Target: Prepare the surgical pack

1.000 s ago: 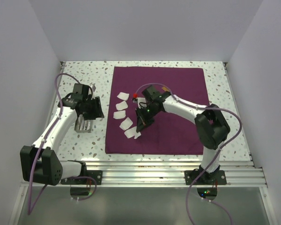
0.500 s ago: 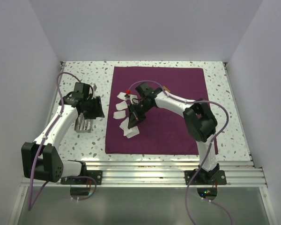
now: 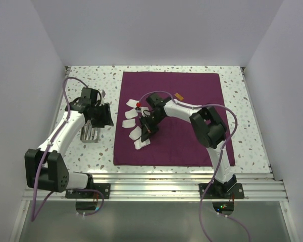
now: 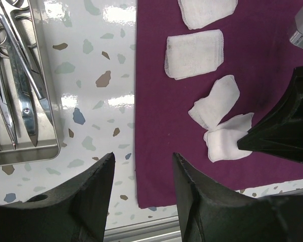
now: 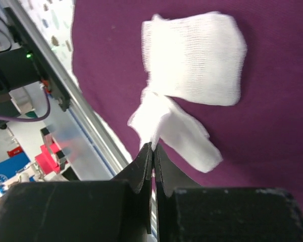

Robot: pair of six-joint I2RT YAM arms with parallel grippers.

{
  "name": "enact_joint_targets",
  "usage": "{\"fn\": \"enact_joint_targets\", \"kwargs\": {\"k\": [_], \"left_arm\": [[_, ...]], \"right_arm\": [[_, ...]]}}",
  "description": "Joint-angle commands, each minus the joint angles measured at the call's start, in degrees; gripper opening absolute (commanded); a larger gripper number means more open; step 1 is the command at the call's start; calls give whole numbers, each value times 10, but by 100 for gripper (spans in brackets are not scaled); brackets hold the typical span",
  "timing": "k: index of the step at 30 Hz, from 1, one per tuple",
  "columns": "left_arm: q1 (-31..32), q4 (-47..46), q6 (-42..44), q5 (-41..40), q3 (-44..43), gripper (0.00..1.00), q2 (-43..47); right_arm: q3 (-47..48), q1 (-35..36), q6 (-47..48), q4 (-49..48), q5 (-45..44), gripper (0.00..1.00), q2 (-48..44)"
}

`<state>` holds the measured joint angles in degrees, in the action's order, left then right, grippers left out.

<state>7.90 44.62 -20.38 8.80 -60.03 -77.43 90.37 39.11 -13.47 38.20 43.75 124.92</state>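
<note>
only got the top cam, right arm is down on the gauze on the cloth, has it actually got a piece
Observer: Yes. The right wrist view shows the right gripper with its jaws shut on a corner of the crumpled gauze piece.
Operator: ok and the left one, holding anything
Observer: No. In the left wrist view the left gripper has open jaws with nothing between them, above the left edge of the maroon cloth.
Operator: whats the grey thing under that arm
Observer: A metal tray with steel scissors and forceps lying in it.
</note>
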Motion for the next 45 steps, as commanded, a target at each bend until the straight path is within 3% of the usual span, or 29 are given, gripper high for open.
{"fn": "enact_joint_targets", "kwargs": {"k": [1,8,14,17,45], "left_arm": [[1,-17,7,10,-22,53,-4],[1,-23,5,20,-19,53,-11],[1,-22,9,25,-21,53,-17],[1,-23,10,28,-21,53,-19],[1,-20,17,34,-14,53,-10]], "right_arm": [[26,-14,29,25,-27,0,5],[28,-18,29,29,-41,0,5],[10,-18,27,40,-52,38,-23],[-14,-18,19,37,-67,47,-49],[-7,-14,-1,-7,-38,46,3]]}}
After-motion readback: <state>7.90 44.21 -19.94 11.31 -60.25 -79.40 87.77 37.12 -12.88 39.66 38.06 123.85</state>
